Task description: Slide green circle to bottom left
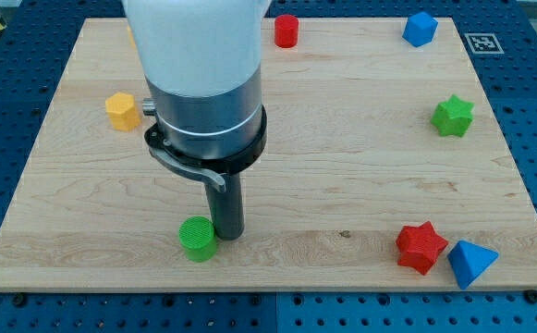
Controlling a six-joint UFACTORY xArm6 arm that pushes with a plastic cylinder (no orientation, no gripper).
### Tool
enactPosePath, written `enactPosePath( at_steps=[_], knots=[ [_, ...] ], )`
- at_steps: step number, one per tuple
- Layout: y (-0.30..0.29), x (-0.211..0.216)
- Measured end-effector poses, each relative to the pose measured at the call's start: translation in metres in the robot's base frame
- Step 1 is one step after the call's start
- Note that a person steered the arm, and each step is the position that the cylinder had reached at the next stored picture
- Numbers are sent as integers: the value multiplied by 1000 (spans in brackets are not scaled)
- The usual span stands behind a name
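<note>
The green circle (198, 238) sits low on the wooden surface (342, 166), left of centre and near the view's bottom edge, though well short of the bottom-left corner it is meant to reach. My tip (228, 235) stands just at its right side, touching it or very nearly so; the seam between rod and block is too tight to call. This arm carries no claw at all, only the straight dark rod, so nothing opens, closes or clamps; contact is by pushing alone. What matters for the coming move is that the circle lies to the view's left of my tip, and the target corner lies further left and slightly down along nearly the same line. In my judgement a push toward the view's left, angled a touch downward, should carry the block there, provided my tip stays behind its centre so the round body does not roll off to one side. The path toward that corner holds no other block. The yellow block (122, 110) sits higher at the left, the red cylinder (286, 30) near the top edge, and the blue block (420, 29), green star (453, 116), red star (421, 246) and blue wedge (471, 263) stay on the right, well apart.
</note>
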State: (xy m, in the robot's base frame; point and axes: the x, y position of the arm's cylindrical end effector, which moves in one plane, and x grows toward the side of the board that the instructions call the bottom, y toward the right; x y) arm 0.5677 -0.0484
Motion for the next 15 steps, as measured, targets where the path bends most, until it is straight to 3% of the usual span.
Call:
enactPosePath(
  at_steps=[2,6,13,15],
  knots=[
    [14,25],
    [9,14],
    [-126,14],
    [-129,14]
  ],
)
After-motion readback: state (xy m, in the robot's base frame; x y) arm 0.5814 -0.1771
